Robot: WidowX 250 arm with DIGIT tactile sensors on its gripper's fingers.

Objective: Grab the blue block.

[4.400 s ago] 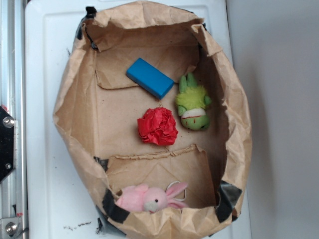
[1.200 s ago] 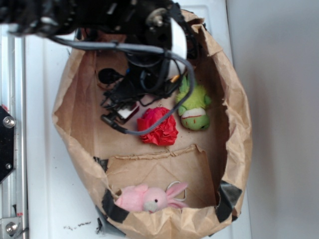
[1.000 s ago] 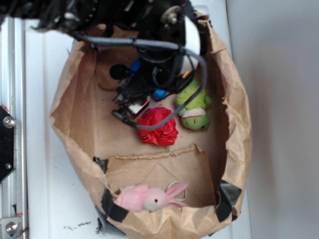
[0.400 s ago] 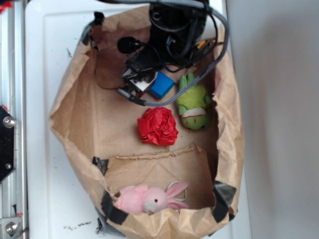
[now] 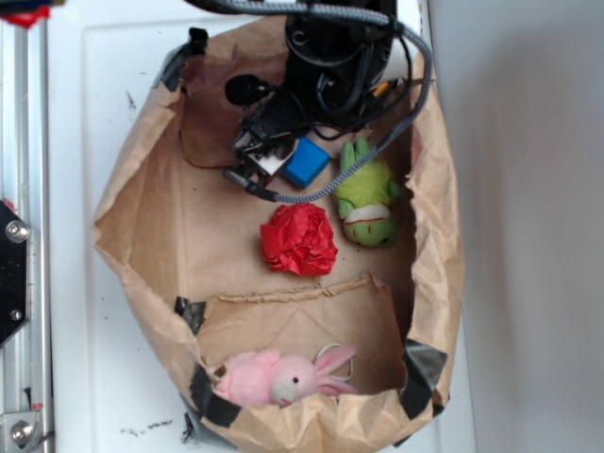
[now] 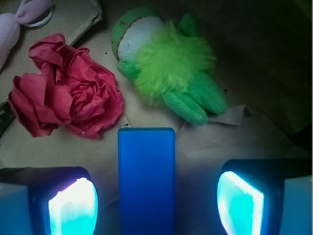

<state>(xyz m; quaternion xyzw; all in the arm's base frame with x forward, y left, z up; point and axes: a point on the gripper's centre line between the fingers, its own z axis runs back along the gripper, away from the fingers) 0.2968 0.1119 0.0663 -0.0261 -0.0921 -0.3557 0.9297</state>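
Black pincer [image 6: 156,196] w/ jaws apart, pads either side of the flat, smooth bright-blue rectangular block [image 6: 146,178], not touching it; block lies on the floor of the crumpled brown paper bag [image 5: 142,203], just beside the fuzzy green plush toy [image 6: 164,63] and near the crumpled red paper ball [image 6: 66,93]. Looks like pre-grasp: next move prob. settle lower, then close squarely across block's narrow width. Bag sits on a white tabletop [image 5: 85,104]; pink plush bunny [image 5: 278,376] at bag's near end, grey wall [image 5: 538,226] to one side.

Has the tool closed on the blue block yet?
No: in the wrist view the blue block sits between both fingers, with clear gaps on either side.
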